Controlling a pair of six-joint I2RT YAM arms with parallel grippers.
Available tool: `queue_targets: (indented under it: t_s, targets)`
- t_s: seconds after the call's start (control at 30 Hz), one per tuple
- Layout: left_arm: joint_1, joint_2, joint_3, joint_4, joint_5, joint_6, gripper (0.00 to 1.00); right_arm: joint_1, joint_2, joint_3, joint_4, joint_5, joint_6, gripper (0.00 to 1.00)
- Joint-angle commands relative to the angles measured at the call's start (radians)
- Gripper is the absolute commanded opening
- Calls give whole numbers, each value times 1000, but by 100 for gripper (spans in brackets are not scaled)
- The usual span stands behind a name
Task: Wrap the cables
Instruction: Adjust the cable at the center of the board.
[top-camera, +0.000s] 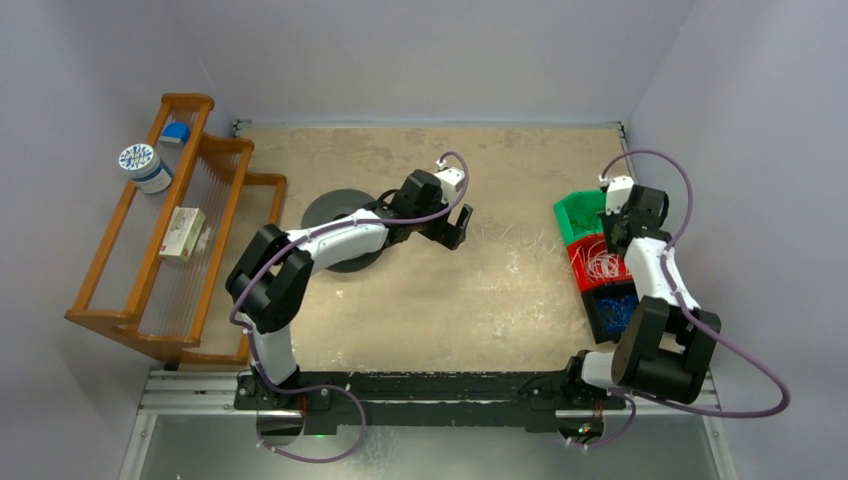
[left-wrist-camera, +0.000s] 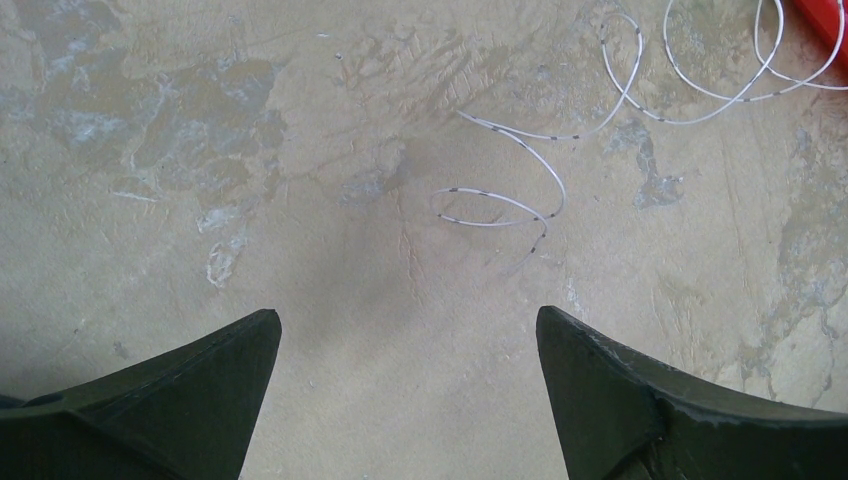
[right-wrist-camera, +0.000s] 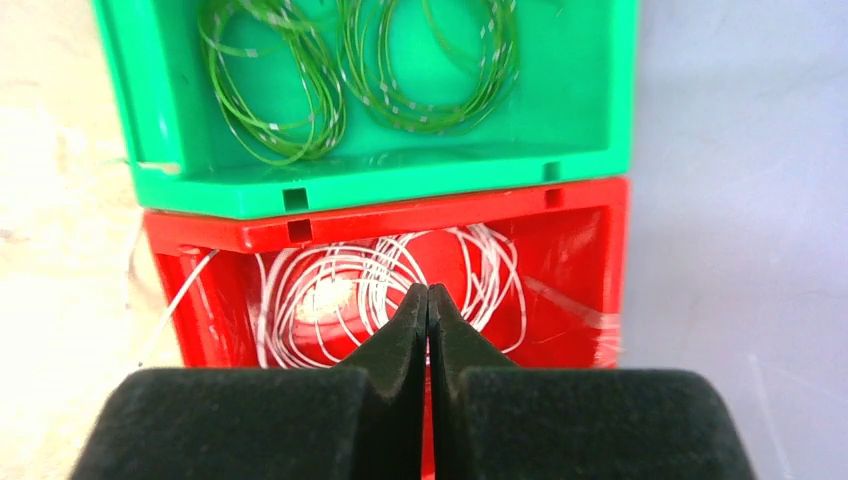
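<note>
My right gripper (right-wrist-camera: 428, 292) is squeezed tight over the white cables (right-wrist-camera: 330, 290) curled in the red bin (right-wrist-camera: 585, 215). I can't tell if it caught one. A springy cable could slip out. My left gripper (left-wrist-camera: 408, 318) hangs spread wide near a loose cable (left-wrist-camera: 500, 197).

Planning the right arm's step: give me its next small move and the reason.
Probably lift the right gripper slowly straight up: its jaws are shut over the white cables in the red bin, and whether a strand is pinched does not show.
</note>
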Motion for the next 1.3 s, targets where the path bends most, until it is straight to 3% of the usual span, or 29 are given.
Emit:
queue_targets:
  t_s: [0.0,0.13,0.3,0.43,0.6,0.7,0.9,1.03,1.13,1.2,1.27]
  targets:
    - [-5,8,10,38,12,-2,97,5,-77,124,-95,-83,22,0]
    - [-5,12,14,35,4,2,97,86,-104,206,-152,-94,77,0]
    - [8,-3,39,8,-67,29,98,324,-84,326,-187,-20,172,0]
    - [74,-32,81,-20,-76,49,99,364,9,508,-216,-25,178,0]
    - [166,-70,126,-45,-116,72,99,536,165,822,-301,-28,174,0]
    - [181,-108,126,-41,-164,93,99,623,278,1038,-334,-32,167,0]
    - [180,-184,57,34,-215,92,99,686,428,1246,-315,-49,175,0]
    - [167,-168,45,62,-93,74,99,685,341,1071,-240,-15,178,7]
    - [92,-120,93,25,-129,73,99,664,216,830,-115,101,164,28]
    - [31,-83,129,-4,-168,83,99,593,142,726,-90,78,184,42]
    - [-13,-42,162,-33,-184,58,99,494,73,636,-75,34,205,50]
